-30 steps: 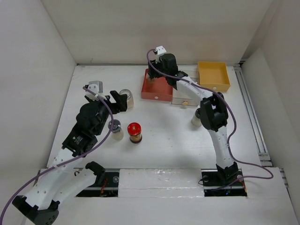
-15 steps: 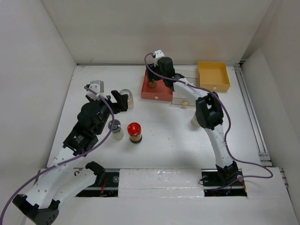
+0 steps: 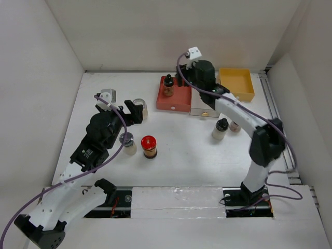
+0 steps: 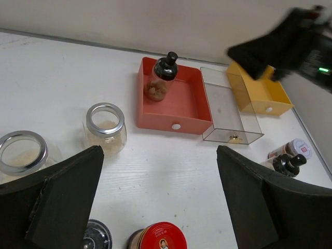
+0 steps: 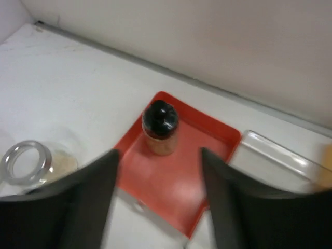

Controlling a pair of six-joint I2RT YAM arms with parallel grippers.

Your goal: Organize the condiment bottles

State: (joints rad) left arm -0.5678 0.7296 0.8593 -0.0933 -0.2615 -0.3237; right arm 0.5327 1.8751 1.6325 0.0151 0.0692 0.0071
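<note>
The right gripper (image 5: pixel 159 158) is hovering with its jaws spread wide and gripping nothing. The black-capped amber bottle (image 5: pixel 160 128) is standing upright just ahead of the gap between them, inside the red tray (image 5: pixel 176 197), near the corner farthest from the fingers. That wrist view is blurred, but the fingers appear to be clear of the bottle. A clear tray (image 5: pixel 272 155) is lying ahead of the right-hand finger, touching the red one. The left gripper (image 4: pixel 160 151) is also holding its jaws wide apart and empty. A silver-rimmed jar (image 4: pixel 105 127) of pale powder is standing just ahead of its left finger, and a second silver-rimmed jar (image 4: pixel 23 154) is sitting outside that finger at the frame's edge. The red-capped jar (image 4: pixel 161 236) is standing between the fingers, nearer the wrist than the tips, with a dark-lidded jar (image 4: pixel 96 237) just beside it. Outside the right finger, a second black-capped bottle (image 4: pixel 285 163) and a white-capped bottle (image 4: pixel 300 149) are standing close together, and the yellow tray (image 4: pixel 259 96) is lying farther ahead.
</note>
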